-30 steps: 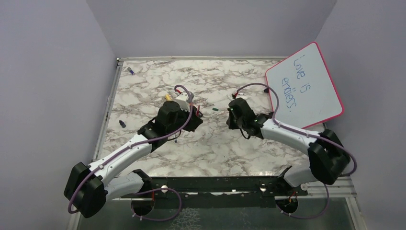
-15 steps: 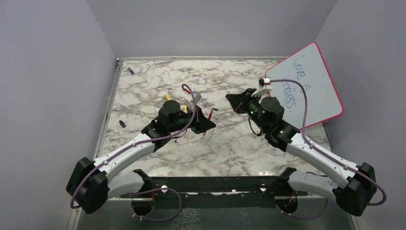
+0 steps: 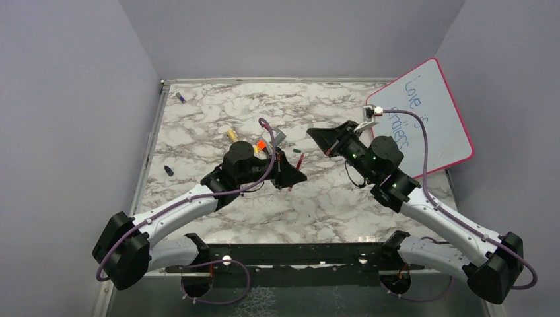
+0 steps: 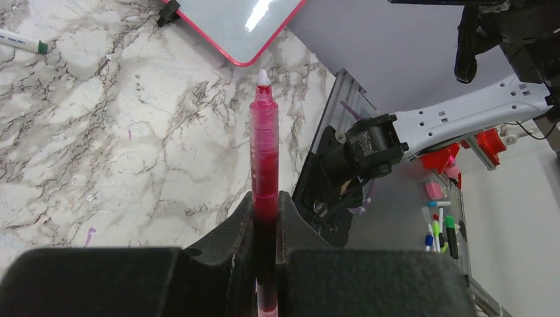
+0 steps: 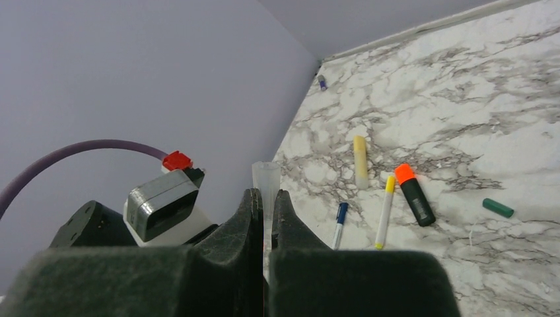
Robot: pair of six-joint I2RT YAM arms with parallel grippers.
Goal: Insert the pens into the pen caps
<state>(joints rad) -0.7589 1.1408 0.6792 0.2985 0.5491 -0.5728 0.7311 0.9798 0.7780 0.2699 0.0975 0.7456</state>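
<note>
The dark red pen (image 4: 265, 152) was pinched in the left gripper (image 4: 265, 206), held above the table (image 3: 330, 205). The right gripper (image 5: 265, 198) clamped a pale translucent cap (image 5: 266, 177). A green cap (image 5: 497, 208) lay on the grey-veined marble top. A pink-framed whiteboard (image 3: 422, 119) leaned at the right, and lilac walls (image 3: 290, 33) enclosed the table.

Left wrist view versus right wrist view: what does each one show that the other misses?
Only the left wrist view: a red pen pinched in the left claw, the whiteboard corner, a green-ended pen. Only the right wrist view: a pale cap in the right claw, a highlighter, a yellow pen, a green cap. Both: the table.
</note>
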